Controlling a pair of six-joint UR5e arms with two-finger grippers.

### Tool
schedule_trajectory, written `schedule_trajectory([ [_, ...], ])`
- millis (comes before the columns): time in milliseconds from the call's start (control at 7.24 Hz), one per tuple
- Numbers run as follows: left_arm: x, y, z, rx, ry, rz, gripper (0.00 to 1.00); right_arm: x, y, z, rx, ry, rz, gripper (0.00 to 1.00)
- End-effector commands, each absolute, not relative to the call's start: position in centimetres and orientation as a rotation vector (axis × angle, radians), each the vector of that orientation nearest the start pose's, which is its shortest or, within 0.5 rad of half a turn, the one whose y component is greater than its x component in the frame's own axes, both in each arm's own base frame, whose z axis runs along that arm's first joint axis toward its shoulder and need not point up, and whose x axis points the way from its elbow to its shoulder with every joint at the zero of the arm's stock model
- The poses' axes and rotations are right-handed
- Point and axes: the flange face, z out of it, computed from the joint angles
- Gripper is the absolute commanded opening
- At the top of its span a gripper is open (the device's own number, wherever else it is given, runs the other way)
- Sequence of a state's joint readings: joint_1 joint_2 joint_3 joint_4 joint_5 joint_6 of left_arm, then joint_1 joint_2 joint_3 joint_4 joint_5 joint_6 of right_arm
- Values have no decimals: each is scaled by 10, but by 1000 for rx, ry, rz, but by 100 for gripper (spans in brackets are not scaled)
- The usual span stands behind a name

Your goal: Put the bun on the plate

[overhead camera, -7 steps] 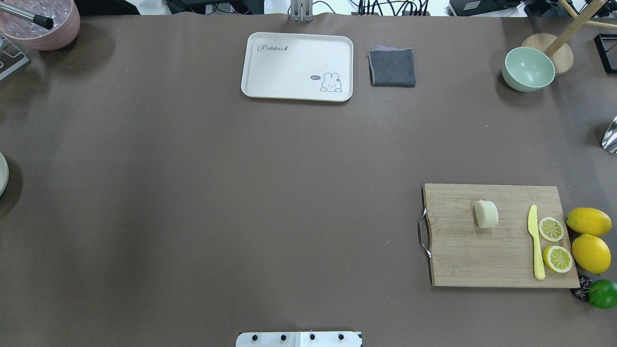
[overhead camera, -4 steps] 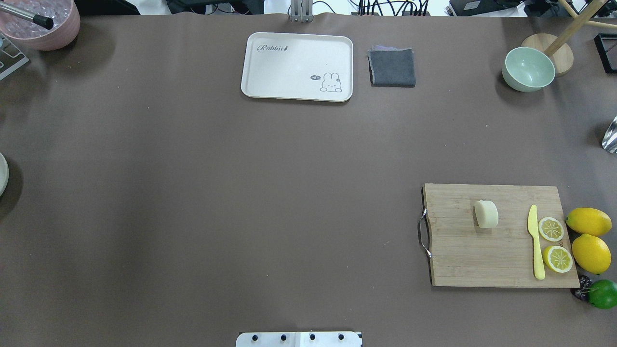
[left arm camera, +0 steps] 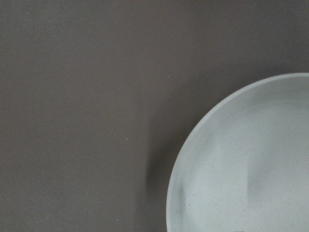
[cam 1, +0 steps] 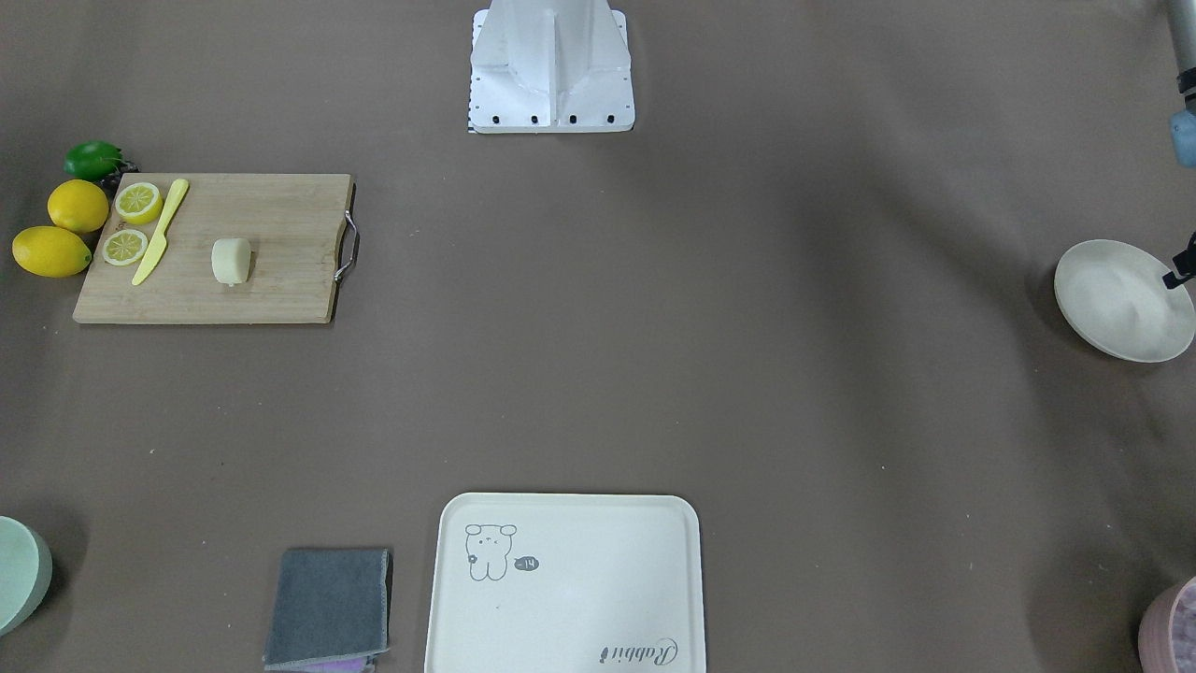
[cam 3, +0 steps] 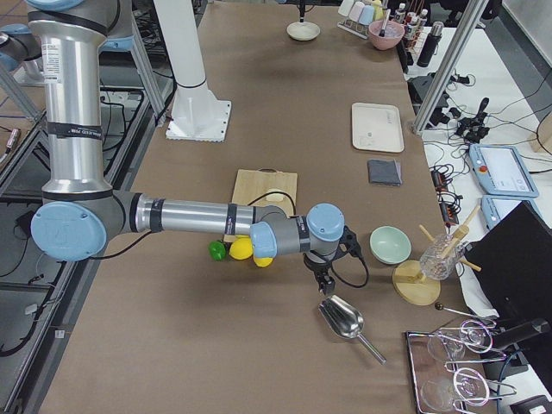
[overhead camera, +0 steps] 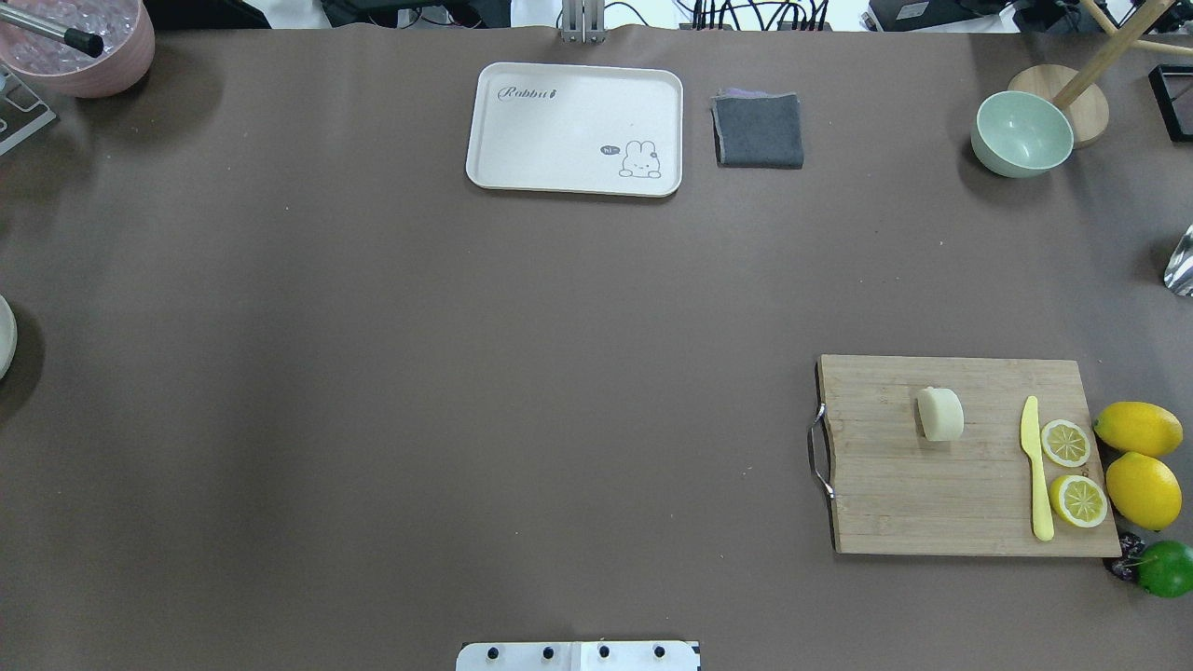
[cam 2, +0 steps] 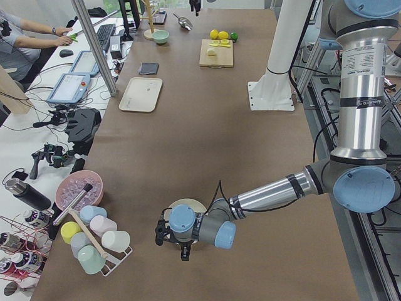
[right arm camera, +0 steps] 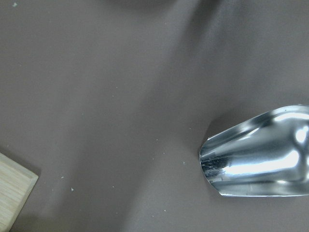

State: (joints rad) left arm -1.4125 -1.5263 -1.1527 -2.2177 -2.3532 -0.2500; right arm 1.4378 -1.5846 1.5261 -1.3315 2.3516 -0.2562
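The bun (overhead camera: pixel 939 413) (cam 1: pixel 231 260) lies on a wooden cutting board (overhead camera: pixel 932 503) on my right side, with no gripper near it. Far across the table on my left side sits the plate (cam 1: pixel 1121 299) (left arm camera: pixel 241 159), with nothing on it; the overhead view catches only a sliver of the plate (overhead camera: pixel 4 335). My left gripper (cam 2: pixel 168 235) hangs low at the plate's edge, and it is open and starting to close. My right gripper (cam 3: pixel 325 289) hovers beyond the board, just over a metal scoop (cam 3: pixel 343 319) (right arm camera: pixel 260 154); it is also open.
Two lemon slices (overhead camera: pixel 1065 443), a yellow knife (overhead camera: pixel 1035 466), two lemons (overhead camera: pixel 1139 429) and a lime (overhead camera: pixel 1165 568) sit at the board's right end. A cream tray (overhead camera: pixel 574 129), grey cloth (overhead camera: pixel 759 130) and green bowl (overhead camera: pixel 1021 134) line the far edge. A pink bowl (overhead camera: pixel 84 47) stands far left.
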Motion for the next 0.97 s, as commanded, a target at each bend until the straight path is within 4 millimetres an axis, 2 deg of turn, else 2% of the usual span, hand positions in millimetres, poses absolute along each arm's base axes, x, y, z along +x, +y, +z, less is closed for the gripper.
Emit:
schedule_trajectory([
  [0,9,-454,814,11,797,-14,80,-6,-500,663,216,-774,-444,100],
  [415,19,-461,816,2,796,1,77,-7,-500,663,215,-773,-445,100],
  [553,22,-462,815,1,796,9,67,-7,-500,662,218,-774,-447,100],
  [691,23,-462,815,-2,796,8,50,-9,-501,661,218,-774,-450,100],
  [829,23,-462,816,-5,795,7,27,-10,-501,661,218,-773,-451,100],
])
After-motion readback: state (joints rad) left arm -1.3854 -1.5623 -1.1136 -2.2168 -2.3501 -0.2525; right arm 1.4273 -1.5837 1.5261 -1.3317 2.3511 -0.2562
